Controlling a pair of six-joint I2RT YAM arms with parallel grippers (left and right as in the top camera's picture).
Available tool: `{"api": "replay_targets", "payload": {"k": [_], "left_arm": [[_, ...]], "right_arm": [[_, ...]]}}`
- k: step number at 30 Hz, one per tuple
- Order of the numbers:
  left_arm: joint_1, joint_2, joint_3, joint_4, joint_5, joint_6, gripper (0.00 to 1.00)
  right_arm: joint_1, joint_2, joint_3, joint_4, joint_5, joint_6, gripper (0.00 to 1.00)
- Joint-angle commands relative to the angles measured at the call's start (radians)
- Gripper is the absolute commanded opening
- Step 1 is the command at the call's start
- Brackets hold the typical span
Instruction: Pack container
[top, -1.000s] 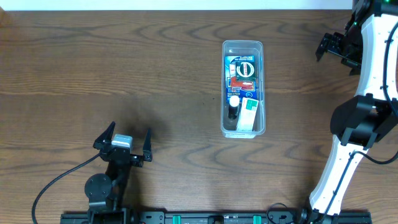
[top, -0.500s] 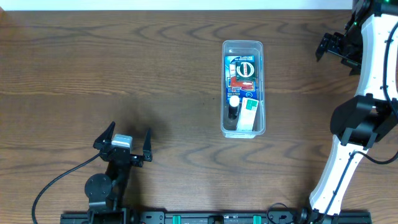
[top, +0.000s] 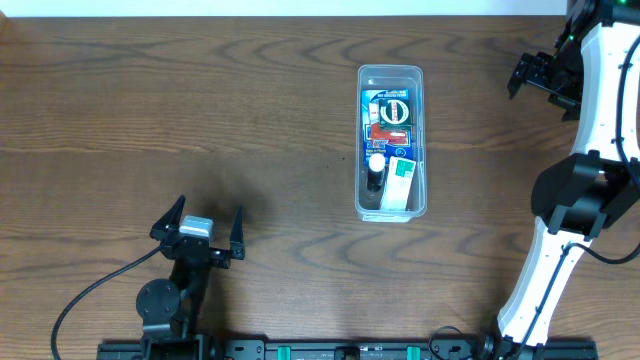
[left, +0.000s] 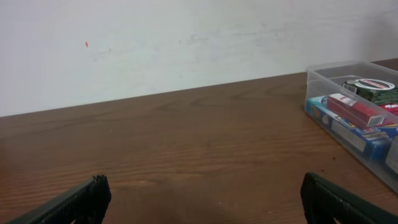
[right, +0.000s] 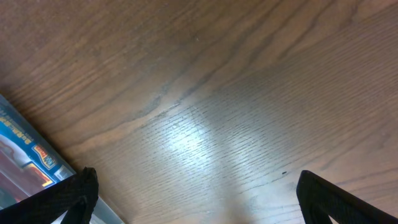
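The container (top: 391, 73) is a clear plastic bin standing right of the table's middle. It holds a dark green box with a white oval label, a red box (top: 388, 133), a small white-capped bottle (top: 375, 166) and a white and green box (top: 400, 181). The left wrist view shows the container (left: 323, 74) at the right, with a red box (left: 356, 108) on a blue one inside. My left gripper (top: 211, 206) (left: 202, 199) stands open over bare wood at the front left. My right gripper (top: 530, 78) (right: 199, 194) hangs open to the right of the container (right: 28, 163), with nothing between its fingers.
A white wall (left: 186, 43) runs behind the table's far edge. The right arm's white links (top: 590, 150) rise along the right side. A black cable (top: 90, 290) trails from the left gripper to the front edge.
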Motion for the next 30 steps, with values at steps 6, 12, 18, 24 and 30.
{"api": "replay_targets", "payload": {"k": [6,12,18,24,30], "left_arm": [[0.005,-0.006,-0.013,-0.044,0.014,0.006,0.98],[0.005,-0.006,-0.013,-0.044,0.014,0.006,0.98],[0.005,-0.006,-0.013,-0.044,0.014,0.006,0.98],[0.005,-0.006,-0.013,-0.044,0.014,0.006,0.98],[0.005,-0.006,-0.013,-0.044,0.014,0.006,0.98]], "right_arm": [[0.084,-0.266,-0.004,-0.001,0.000,-0.011,0.99],[0.195,-0.521,-0.115,0.003,0.000,-0.011,0.99],[0.351,-0.820,-0.425,0.007,0.000,-0.011,0.99],[0.439,-1.064,-0.594,0.055,0.121,-0.019,0.99],[0.414,-1.320,-0.835,0.339,0.116,-0.019,0.99]]}}
